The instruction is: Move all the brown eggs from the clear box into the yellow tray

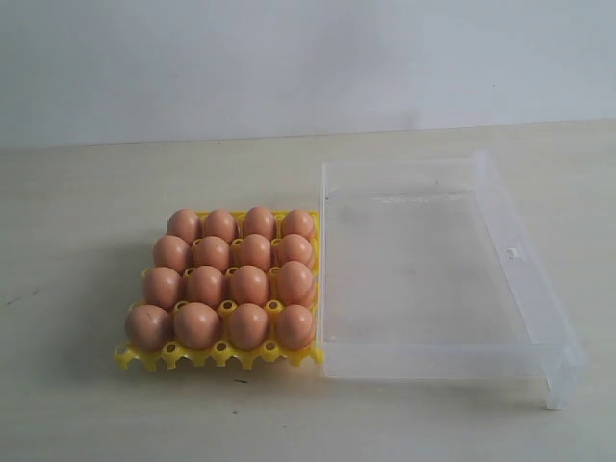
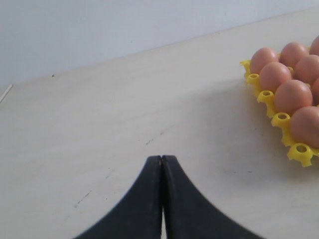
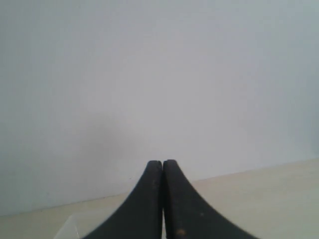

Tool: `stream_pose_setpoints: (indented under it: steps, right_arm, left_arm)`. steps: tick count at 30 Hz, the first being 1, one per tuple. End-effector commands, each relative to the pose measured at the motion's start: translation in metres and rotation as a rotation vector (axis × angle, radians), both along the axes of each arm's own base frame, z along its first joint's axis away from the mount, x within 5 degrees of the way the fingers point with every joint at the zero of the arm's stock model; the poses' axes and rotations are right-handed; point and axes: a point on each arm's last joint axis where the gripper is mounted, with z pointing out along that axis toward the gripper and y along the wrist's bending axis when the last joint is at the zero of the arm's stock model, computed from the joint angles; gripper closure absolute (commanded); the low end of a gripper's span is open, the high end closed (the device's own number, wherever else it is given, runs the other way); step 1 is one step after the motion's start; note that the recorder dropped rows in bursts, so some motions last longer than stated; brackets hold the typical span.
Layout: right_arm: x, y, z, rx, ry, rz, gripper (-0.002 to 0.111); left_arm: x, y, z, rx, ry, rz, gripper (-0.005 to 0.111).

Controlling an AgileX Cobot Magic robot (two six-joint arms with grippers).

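Several brown eggs (image 1: 228, 279) fill the cups of the yellow tray (image 1: 217, 355) in the exterior view, left of centre. Directly to its right stands the clear box (image 1: 539, 298), with nothing showing inside it. Neither gripper appears in the exterior view. My left gripper (image 2: 162, 158) is shut, with nothing between its black fingers; the tray's edge (image 2: 299, 152) and some eggs (image 2: 292, 96) lie off to one side of it. My right gripper (image 3: 162, 163) is also shut and holds nothing; a corner of the clear box (image 3: 70, 228) shows beside it.
A pale wooden tabletop (image 1: 87, 241) carries the tray and box, with a plain white wall (image 1: 289, 58) behind. Faint scuff marks (image 2: 152, 140) dot the table near the left gripper.
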Motion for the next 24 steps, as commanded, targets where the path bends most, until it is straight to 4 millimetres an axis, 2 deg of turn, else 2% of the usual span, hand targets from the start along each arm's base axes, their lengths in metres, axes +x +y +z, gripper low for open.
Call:
stream_pose_setpoints:
  steps: [1, 5, 13, 24]
  right_arm:
    - [-0.0079, -0.0006, -0.0017, -0.015, -0.023, -0.009, 0.108]
    - [-0.0109, -0.0008, -0.0039, 0.053, -0.009, 0.002, 0.108]
    - [-0.0107, 0.0032, -0.0071, 0.049, 0.027, 0.068, 0.108]
    - [-0.0107, 0.0033, -0.0071, 0.045, 0.027, 0.070, 0.108]
  left_arm:
    - [-0.0001, -0.0002, 0.0023, -0.003, -0.018, -0.002, 0.107]
    - [-0.0001, -0.0002, 0.0023, -0.003, -0.018, -0.002, 0.107]
    - [-0.0001, -0.0002, 0.0023, -0.003, -0.018, -0.002, 0.107]
    - [-0.0001, -0.0002, 0.0023, -0.003, -0.018, -0.002, 0.107]
